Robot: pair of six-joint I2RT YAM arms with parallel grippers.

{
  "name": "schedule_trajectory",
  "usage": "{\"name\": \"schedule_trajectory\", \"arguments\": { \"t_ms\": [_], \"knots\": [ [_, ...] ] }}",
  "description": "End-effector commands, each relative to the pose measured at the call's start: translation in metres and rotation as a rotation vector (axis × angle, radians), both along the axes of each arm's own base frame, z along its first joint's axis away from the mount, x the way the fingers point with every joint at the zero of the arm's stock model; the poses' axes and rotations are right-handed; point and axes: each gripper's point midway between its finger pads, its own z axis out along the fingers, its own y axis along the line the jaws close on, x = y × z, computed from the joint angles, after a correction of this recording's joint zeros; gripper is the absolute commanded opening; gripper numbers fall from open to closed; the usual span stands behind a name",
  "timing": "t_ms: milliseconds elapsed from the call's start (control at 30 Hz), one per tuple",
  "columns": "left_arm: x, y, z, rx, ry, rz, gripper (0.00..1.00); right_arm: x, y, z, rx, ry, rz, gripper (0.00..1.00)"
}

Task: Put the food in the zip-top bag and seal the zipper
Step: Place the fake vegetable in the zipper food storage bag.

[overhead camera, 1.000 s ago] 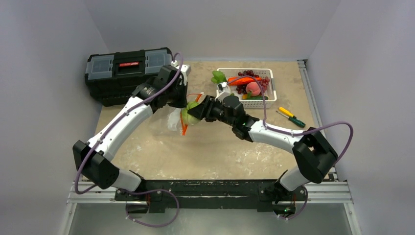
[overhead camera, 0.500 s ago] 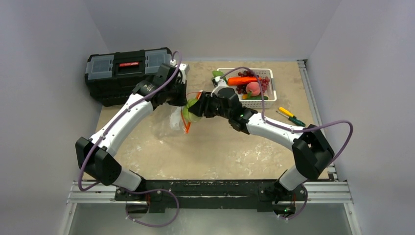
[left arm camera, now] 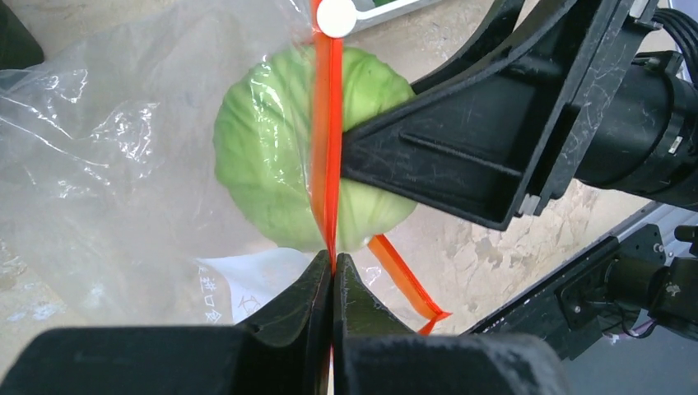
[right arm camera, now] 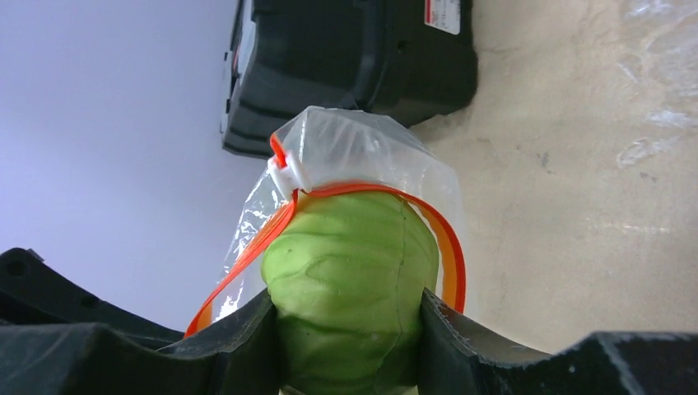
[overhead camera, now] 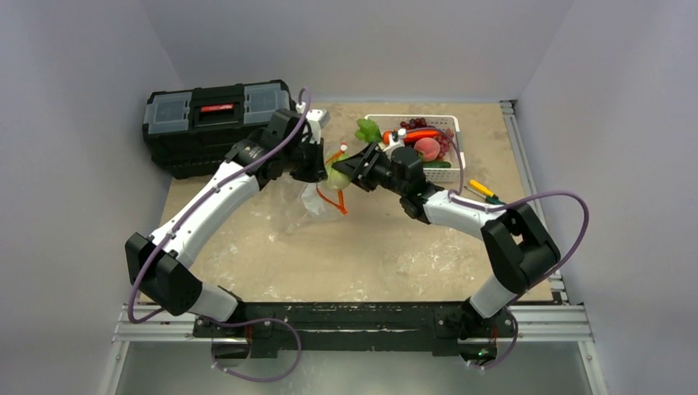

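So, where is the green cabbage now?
The cabbage sits mid-table in the top view, in the right gripper at the mouth of the zip-top bag, left of the white basket.

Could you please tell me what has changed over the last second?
The right claw, gripping the round pale-green toy cabbage, and the left claw, pinching the orange-red zipper strip of the clear crinkly plastic bag, shifted together slightly rightward and away from the arm bases, dragging the bag along. Nothing was grasped or released. The black toolbox, white slotted basket and screwdrivers stayed put.
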Motion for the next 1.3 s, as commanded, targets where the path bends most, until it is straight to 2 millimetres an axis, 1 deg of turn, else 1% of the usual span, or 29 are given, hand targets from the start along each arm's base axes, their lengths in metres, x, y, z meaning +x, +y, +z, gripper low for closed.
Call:
{"name": "schedule_trajectory", "arguments": {
  "t_ms": [0,33,67,133,200,267,300,333,400,433,500,533,567,633,700,733,767,867,900,967,1033,1100,1200,1267],
  "knots": [
    [-0.002,-0.003,0.009,-0.02,-0.01,-0.005,0.0,-0.01,0.03,0.05,0.108,-0.127,0.117,0.18],
    [-0.001,-0.001,0.008,-0.013,-0.008,0.001,0.0,-0.016,0.036,0.046,0.067,-0.159,0.156,0.19],
    [-0.001,0.0,0.007,-0.006,-0.01,0.007,0.0,-0.02,0.038,0.038,0.015,-0.184,0.172,0.19],
    [0.0,0.003,0.008,0.006,-0.017,0.016,0.0,-0.026,0.034,0.021,-0.106,-0.222,0.178,0.21],
    [0.001,0.008,0.008,0.023,-0.03,0.03,0.0,-0.036,0.033,0.016,-0.174,-0.288,0.222,0.24],
    [0.003,0.01,0.009,0.032,-0.04,0.04,0.0,-0.046,0.038,0.013,-0.25,-0.359,0.294,0.28],
    [0.003,0.011,0.009,0.035,-0.041,0.043,0.0,-0.05,0.039,0.008,-0.3,-0.38,0.327,0.29],
    [0.003,0.011,0.009,0.035,-0.045,0.044,0.0,-0.054,0.039,0.005,-0.334,-0.399,0.356,0.29],
    [0.004,0.012,0.008,0.037,-0.049,0.048,0.0,-0.065,0.034,0.002,-0.349,-0.448,0.399,0.29],
    [0.004,0.013,0.007,0.042,-0.051,0.051,0.0,-0.072,0.032,0.004,-0.338,-0.489,0.422,0.29],
    [0.006,0.014,0.005,0.054,-0.052,0.047,0.0,-0.087,0.031,0.016,-0.308,-0.604,0.476,0.3],
    [0.006,0.012,0.005,0.05,-0.051,0.036,0.0,-0.091,0.029,0.021,-0.304,-0.652,0.492,0.31],
    [0.005,0.008,0.003,0.042,-0.041,0.013,0.0,-0.091,0.028,0.025,-0.311,-0.687,0.485,0.32],
    [-0.001,-0.004,0.005,0.0,-0.024,-0.051,0.0,-0.083,0.027,0.033,-0.315,-0.71,0.441,0.33],
    [-0.006,-0.014,0.008,-0.047,-0.024,-0.101,0.0,-0.068,0.025,0.041,-0.252,-0.624,0.356,0.33],
    [-0.007,-0.019,0.01,-0.071,-0.035,-0.123,0.0,-0.063,0.026,0.045,-0.188,-0.572,0.324,0.33],
    [-0.008,-0.021,0.012,-0.084,-0.043,-0.133,0.0,-0.061,0.028,0.044,-0.076,-0.456,0.302,0.33],
    [-0.012,-0.026,0.014,-0.108,-0.055,-0.153,0.0,-0.055,0.03,0.043,0.171,-0.256,0.279,0.34],
    [-0.013,-0.027,0.014,-0.11,-0.058,-0.159,0.0,-0.054,0.03,0.041,0.23,-0.206,0.277,0.34],
    [-0.015,-0.028,0.014,-0.109,-0.063,-0.17,0.0,-0.054,0.027,0.042,0.328,-0.161,0.28,0.34],
    [-0.015,-0.03,0.014,-0.11,-0.057,-0.175,0.0,-0.052,0.025,0.044,0.345,-0.162,0.262,0.35],
    [-0.017,-0.033,0.013,-0.116,-0.039,-0.185,0.0,-0.044,0.019,0.039,0.301,-0.166,0.192,0.4],
    [-0.018,-0.034,0.012,-0.126,-0.023,-0.191,0.0,-0.034,0.002,0.032,0.283,-0.15,0.073,0.47],
    [-0.018,-0.034,0.013,-0.125,-0.024,-0.189,0.0,-0.031,-0.008,0.038,0.323,-0.158,0.02,0.48]
  ]
}}
